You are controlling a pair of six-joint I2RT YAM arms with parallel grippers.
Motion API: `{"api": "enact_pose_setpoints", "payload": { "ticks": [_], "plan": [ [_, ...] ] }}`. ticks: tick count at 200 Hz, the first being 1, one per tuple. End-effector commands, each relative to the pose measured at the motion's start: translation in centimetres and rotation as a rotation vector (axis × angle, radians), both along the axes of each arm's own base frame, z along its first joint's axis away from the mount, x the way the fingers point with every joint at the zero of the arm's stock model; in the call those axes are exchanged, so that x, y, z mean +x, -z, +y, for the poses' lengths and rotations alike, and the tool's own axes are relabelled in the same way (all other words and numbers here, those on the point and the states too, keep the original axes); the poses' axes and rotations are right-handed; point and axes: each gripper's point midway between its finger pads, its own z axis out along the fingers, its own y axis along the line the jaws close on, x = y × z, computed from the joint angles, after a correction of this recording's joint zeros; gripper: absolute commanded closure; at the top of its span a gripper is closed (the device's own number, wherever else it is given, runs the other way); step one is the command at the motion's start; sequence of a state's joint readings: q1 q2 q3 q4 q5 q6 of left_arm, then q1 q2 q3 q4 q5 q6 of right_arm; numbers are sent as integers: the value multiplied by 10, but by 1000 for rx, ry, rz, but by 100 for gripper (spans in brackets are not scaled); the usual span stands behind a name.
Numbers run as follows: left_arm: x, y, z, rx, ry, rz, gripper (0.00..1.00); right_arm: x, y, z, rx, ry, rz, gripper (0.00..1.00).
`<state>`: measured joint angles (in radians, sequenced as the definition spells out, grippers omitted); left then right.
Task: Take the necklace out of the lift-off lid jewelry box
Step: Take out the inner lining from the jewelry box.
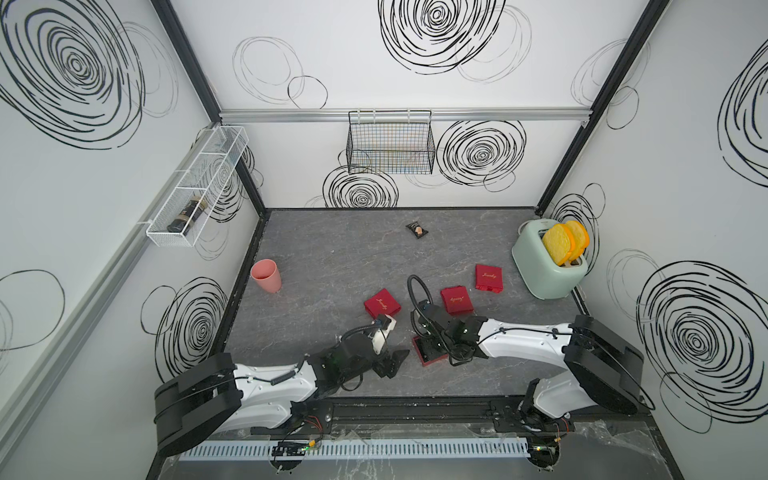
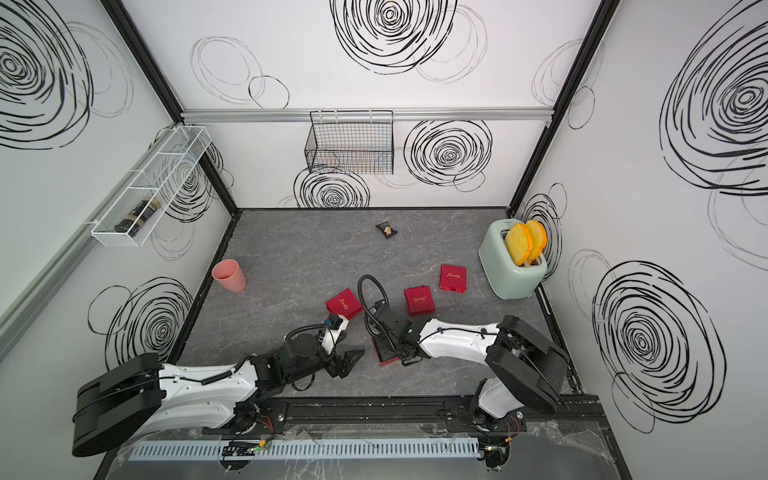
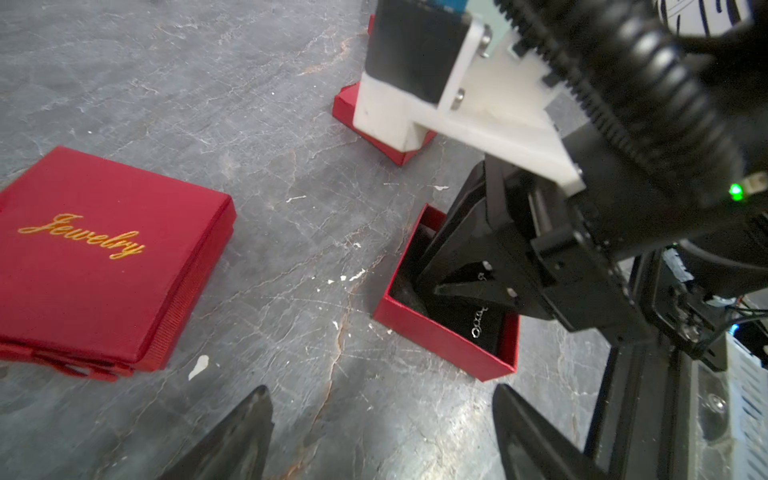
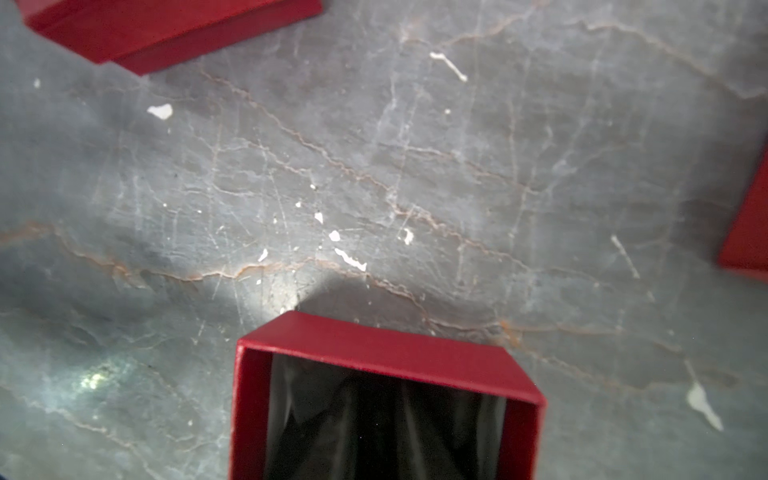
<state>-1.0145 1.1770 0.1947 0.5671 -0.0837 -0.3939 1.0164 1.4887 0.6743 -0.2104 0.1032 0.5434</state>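
Observation:
The lift-off lid jewelry box (image 3: 440,345) stands open near the front of the table, a small red base with a black lining; its rim also shows in both top views (image 1: 419,360) (image 2: 383,360) and in the right wrist view (image 4: 374,340). The necklace (image 3: 478,322), a fine silvery chain, lies on the lining and runs up to my right gripper (image 3: 478,286). That gripper reaches down inside the box with its jaws drawn together on the chain; they look dark and blurred in its own wrist view (image 4: 374,436). My left gripper (image 3: 382,401) (image 1: 395,361) hovers open just left of the box, holding nothing.
Three closed red "Jewelry" boxes lie behind the arms (image 1: 382,304) (image 1: 456,300) (image 1: 488,277). A pink cup (image 1: 266,275) stands at the left. At the right is a mint toaster (image 1: 548,266) with toast. A small dark packet (image 1: 417,229) lies at the back.

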Motion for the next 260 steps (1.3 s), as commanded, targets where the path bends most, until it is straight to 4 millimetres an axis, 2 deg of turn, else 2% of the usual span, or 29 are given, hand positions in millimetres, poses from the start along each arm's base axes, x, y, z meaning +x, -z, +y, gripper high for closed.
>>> {"api": "enact_pose_setpoints", "payload": {
  "ticks": [1,62,140,201,238,260],
  "plan": [
    [13,-23,-13,-72,-33,-52,15,-7,11,-8,-15,6,17,86],
    [23,-20,-23,-52,-50,-56,16,-8,-32,1,160,-31,-66,95],
    [18,-19,-30,-44,-13,-51,18,-4,-81,-5,307,-26,-152,95],
    [-6,-43,-41,-93,128,-135,26,1,-126,-4,418,-57,-280,96],
    [-26,-63,-51,-132,233,-224,30,-4,-153,0,493,-89,-311,96],
    [-32,-74,-56,-155,266,-265,33,-7,-162,5,524,-112,-304,96]
  ]
}}
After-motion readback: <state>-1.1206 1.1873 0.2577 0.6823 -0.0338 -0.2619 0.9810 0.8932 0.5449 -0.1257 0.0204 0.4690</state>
